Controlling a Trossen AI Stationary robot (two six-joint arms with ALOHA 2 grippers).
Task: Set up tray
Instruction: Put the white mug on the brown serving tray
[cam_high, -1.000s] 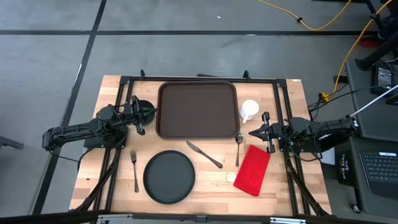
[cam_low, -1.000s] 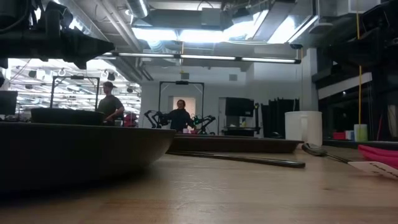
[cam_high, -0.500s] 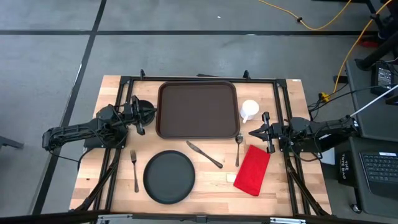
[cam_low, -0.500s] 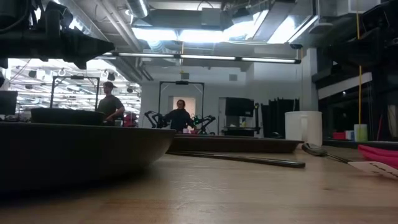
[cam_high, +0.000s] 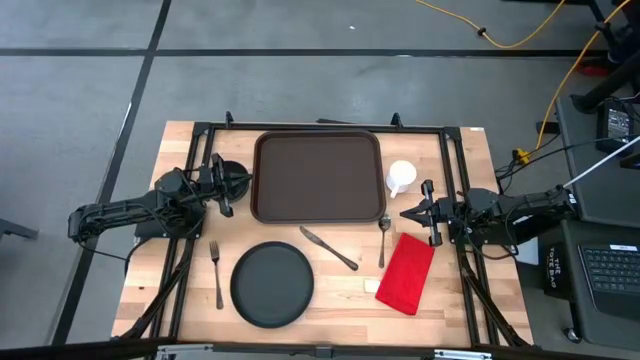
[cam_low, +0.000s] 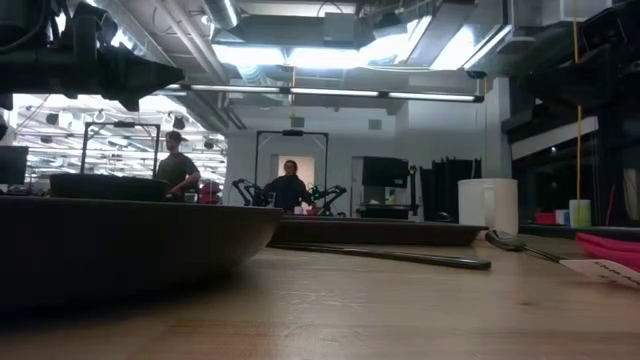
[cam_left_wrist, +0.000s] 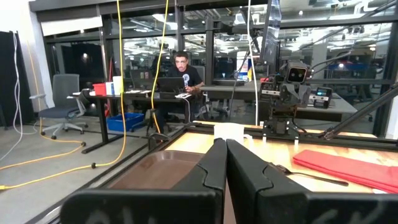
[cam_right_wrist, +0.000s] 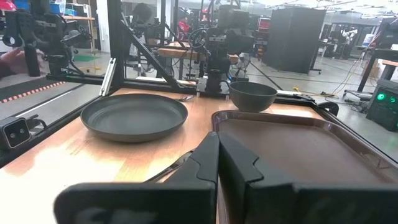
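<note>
- Nothing has moved since the earlier frame.
- The tray (cam_high: 318, 176) lies empty at the table's far middle, ready for loading.
- The left gripper (cam_high: 226, 185) and right gripper (cam_high: 408, 214) flank it, both clenched on nothing, parked.

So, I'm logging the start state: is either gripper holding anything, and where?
Nothing is held. Left gripper and right gripper are both shut on nothing, either side of the tray.
</note>
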